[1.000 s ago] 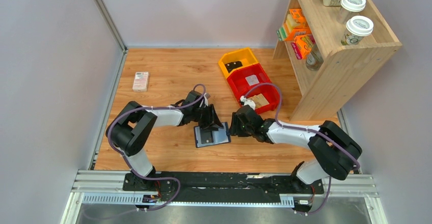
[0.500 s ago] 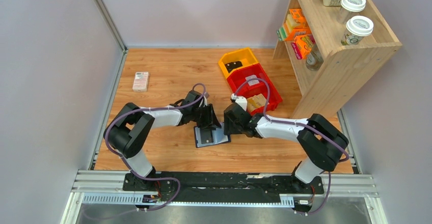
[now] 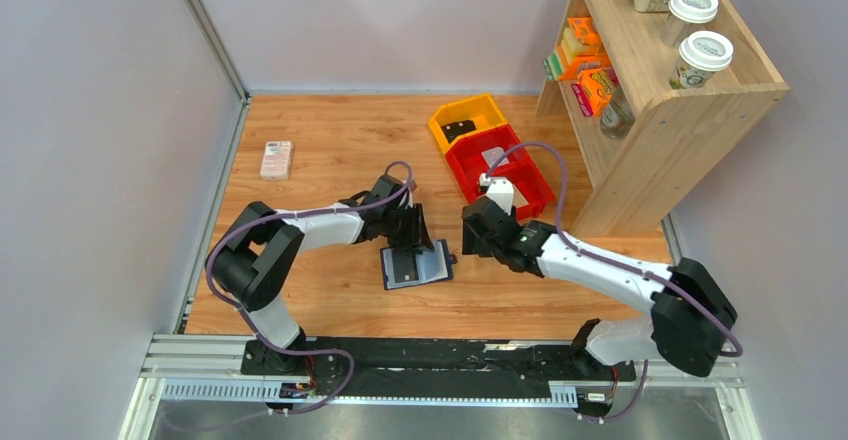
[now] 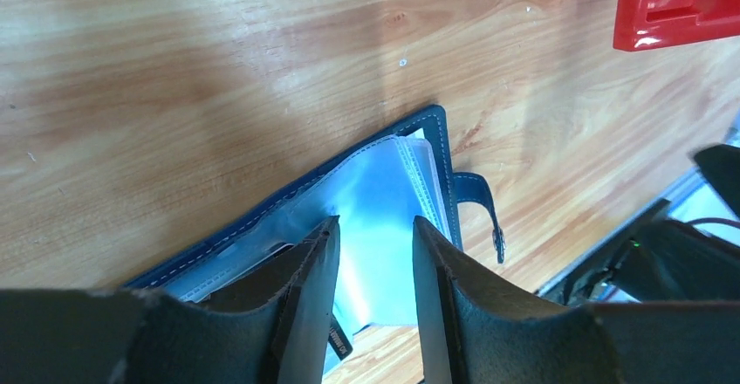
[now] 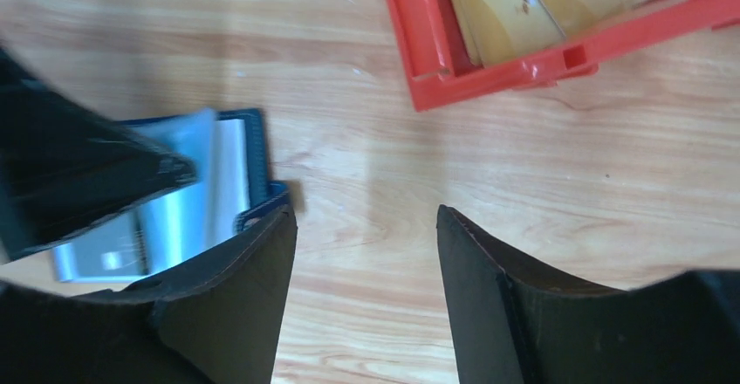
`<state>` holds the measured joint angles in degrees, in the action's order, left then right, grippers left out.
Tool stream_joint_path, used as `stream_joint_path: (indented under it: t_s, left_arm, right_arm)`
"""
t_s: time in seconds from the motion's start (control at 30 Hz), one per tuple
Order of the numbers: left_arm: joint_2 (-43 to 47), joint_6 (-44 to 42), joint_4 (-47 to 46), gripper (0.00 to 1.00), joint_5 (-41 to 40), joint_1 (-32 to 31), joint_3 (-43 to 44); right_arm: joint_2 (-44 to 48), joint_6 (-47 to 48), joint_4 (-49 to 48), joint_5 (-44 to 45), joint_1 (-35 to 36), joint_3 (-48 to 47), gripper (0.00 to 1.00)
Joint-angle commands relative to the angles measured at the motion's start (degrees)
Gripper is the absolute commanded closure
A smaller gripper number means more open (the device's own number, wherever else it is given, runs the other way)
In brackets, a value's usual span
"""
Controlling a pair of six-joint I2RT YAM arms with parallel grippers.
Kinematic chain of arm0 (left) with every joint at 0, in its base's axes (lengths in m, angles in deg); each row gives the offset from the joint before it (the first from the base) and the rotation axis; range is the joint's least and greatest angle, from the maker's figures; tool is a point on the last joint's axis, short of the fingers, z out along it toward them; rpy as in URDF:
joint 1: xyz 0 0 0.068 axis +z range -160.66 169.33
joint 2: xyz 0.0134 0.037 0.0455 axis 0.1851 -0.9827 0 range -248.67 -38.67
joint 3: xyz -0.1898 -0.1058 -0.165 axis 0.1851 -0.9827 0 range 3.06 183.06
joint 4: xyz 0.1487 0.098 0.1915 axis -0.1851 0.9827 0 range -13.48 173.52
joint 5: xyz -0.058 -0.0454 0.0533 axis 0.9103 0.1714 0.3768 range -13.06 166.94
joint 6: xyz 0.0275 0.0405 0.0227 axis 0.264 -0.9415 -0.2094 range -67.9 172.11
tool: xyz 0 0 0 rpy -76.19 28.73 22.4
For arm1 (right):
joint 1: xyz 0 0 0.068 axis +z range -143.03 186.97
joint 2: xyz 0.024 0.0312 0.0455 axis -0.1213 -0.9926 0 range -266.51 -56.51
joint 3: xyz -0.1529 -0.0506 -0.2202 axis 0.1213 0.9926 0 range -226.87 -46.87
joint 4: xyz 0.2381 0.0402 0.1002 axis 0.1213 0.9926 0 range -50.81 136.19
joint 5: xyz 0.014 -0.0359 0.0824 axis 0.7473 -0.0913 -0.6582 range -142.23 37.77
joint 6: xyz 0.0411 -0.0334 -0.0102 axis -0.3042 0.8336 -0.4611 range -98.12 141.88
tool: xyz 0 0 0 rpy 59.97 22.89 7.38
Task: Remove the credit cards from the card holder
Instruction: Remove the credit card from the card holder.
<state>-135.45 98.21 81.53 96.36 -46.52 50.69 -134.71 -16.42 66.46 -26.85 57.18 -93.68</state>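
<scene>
The navy card holder (image 3: 416, 265) lies open on the wooden table, pale blue pockets up, with its snap tab (image 4: 482, 202) off the right edge. A greyish credit card (image 3: 404, 272) shows inside a pocket. My left gripper (image 3: 411, 244) stands on the holder's far half. In the left wrist view its jaws (image 4: 375, 223) are apart, with only the pocket sheet (image 4: 375, 183) between them. My right gripper (image 3: 472, 243) hovers just right of the holder, open over bare wood (image 5: 366, 214). The holder (image 5: 188, 196) is at that view's left.
A red bin (image 3: 503, 168) with tan packets and a yellow bin (image 3: 466, 117) sit behind the right gripper. A pink-white box (image 3: 276, 159) lies at the far left. A wooden shelf (image 3: 655, 100) with boxes and cups stands at the right.
My right gripper has drawn back to the right, off the holder's edge, and its jaws have widened. The left gripper and the holder have stayed put.
</scene>
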Motion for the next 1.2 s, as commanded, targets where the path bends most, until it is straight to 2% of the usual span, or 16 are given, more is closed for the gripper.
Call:
stream_joint_path:
  t_s: [0.0, 0.17, 0.33, 0.5, 0.73, 0.97, 1.17]
  left_arm:
    - [-2.63, -6.38, 9.48, 0.54, -12.46, -2.45, 2.89]
    - [-4.30, -8.84, 14.48, 0.54, -17.74, -5.71, 7.20]
    - [-5.01, -10.33, 16.51, 0.54, -21.16, -8.26, 10.01]
    - [-4.92, -11.21, 17.49, 0.53, -21.71, -9.76, 12.83]
    - [-5.00, -9.19, 13.79, 0.51, -17.05, -9.85, 14.15]
    - [-5.53, -8.67, 12.13, 0.50, -15.47, -10.46, 15.03]
    - [-5.89, -7.79, 11.25, 0.49, -12.92, -11.43, 15.64]
  right_arm:
    - [5.94, 3.76, -5.89, -4.89, 0.06, -1.45, 0.36]
    - [5.51, 5.35, -14.33, -14.73, 0.14, -0.57, 0.38]
    - [1.73, 2.80, -19.87, -21.50, 0.06, 0.92, 0.47]
    - [1.72, 1.74, -24.36, -23.36, -0.03, 3.47, 0.52]
    - [11.82, 1.30, -33.41, -20.39, 0.06, 12.34, 0.54]
    - [24.04, 1.39, -33.16, -13.00, -0.03, 18.67, 0.55]
    - [26.78, 1.39, -30.96, -11.24, -0.03, 19.74, 0.57]
